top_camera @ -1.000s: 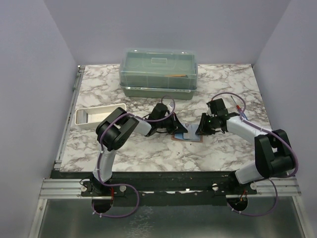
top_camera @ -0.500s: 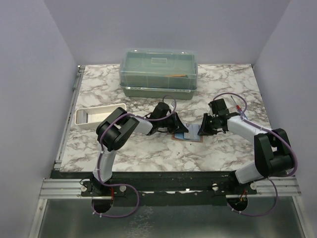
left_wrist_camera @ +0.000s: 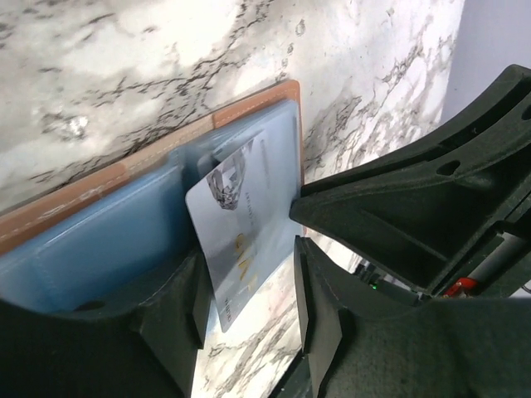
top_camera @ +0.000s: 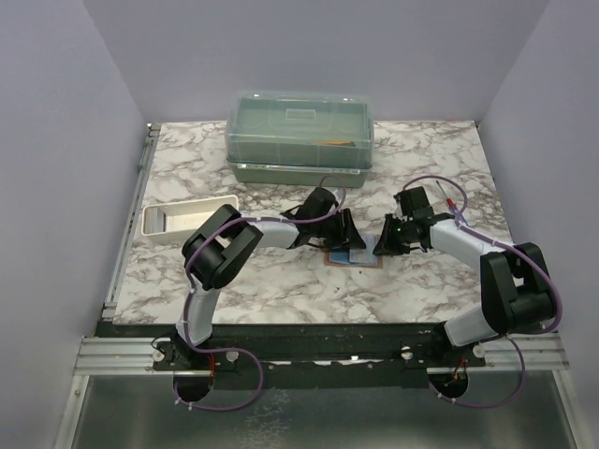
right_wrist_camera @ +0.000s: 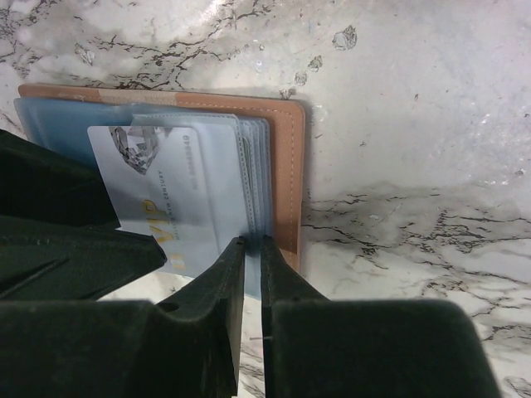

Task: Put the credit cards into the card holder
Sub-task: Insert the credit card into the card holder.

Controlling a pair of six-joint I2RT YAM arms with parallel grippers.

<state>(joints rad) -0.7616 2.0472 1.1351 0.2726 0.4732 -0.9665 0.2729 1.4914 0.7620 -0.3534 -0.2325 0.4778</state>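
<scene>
Lavender walls (top_camera: 56, 140) box in the marble worktop (top_camera: 281, 290) on the left, far and right sides, so the only real elbow room is the bare marble along the near edge and toward the right edge. A green lidded box (top_camera: 299, 131) takes up the middle of the far edge and a white tray (top_camera: 182, 220) sits by the left edge.

The card holder (right_wrist_camera: 286, 166) lies open and flat near the worktop's centre, with both arms crowded in over it, almost nose to nose.

I can make out one credit card (left_wrist_camera: 241, 224), pale, with a diamond picture. It's partway under the clear sleeves, with one corner hanging past the holder's edge.

The left fingers (left_wrist_camera: 178, 315) sit parted on either side of that card. They aren't actually pinching it.

The right fingers (right_wrist_camera: 224, 290) are squeezed nearly together on the edge of the sleeves.

From above, the arms hide some of the holder, and both wrist views cut off part of it. The smallest print on the card is too blurry to read.
</scene>
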